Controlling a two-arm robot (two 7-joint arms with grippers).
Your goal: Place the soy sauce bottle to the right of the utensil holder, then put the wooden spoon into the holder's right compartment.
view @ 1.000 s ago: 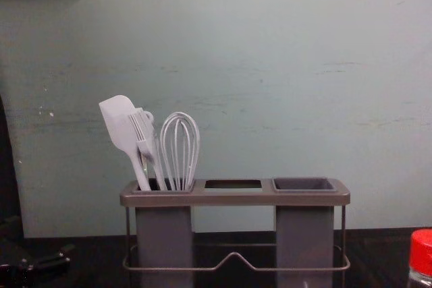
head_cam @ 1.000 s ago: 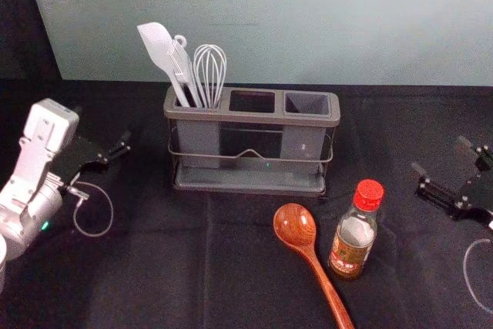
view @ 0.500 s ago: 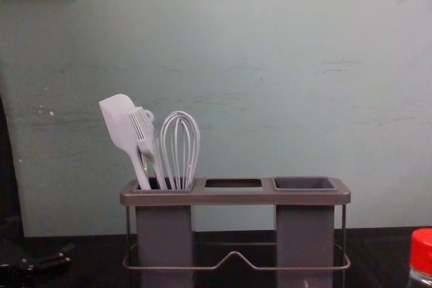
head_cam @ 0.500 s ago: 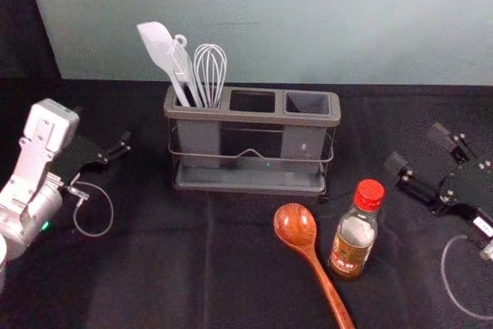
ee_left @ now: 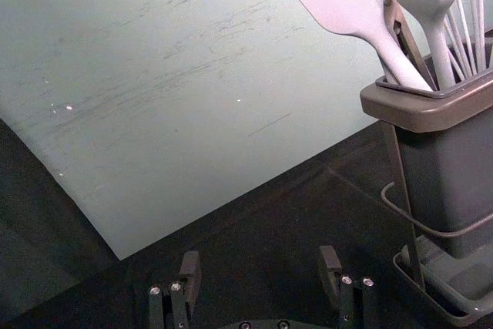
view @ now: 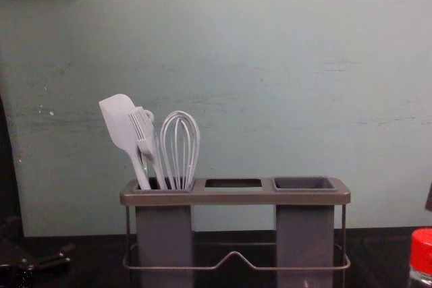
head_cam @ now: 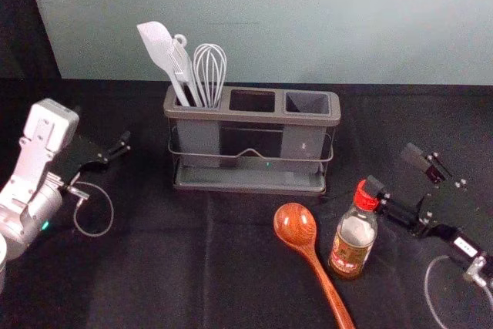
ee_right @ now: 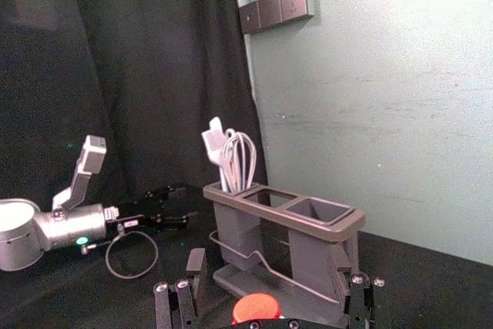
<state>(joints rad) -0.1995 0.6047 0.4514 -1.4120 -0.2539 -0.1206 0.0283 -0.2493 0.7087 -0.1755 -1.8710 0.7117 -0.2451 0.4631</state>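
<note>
We have the right gripper (head_cam: 394, 170) toward the black cloth's (head_cam: 139, 267) right edge, its jaws spread — one fingertip close by the red cap of the soy sauce bottle (head_cam: 353, 243). The bottle stands upright, ungrasped, in front of the utensil holder (head_cam: 250, 179), just right of the wooden spoon (head_cam: 296, 225). Our left gripper (head_cam: 112, 140) is parked toward the left edge, jaws apart.

Black cloth (head_cam: 146, 275) beneath 3 things: utensil holder (head_cam: 231, 116), wooden spoon (head_cam: 296, 225), soy sauce bottle (head_cam: 351, 252).
</note>
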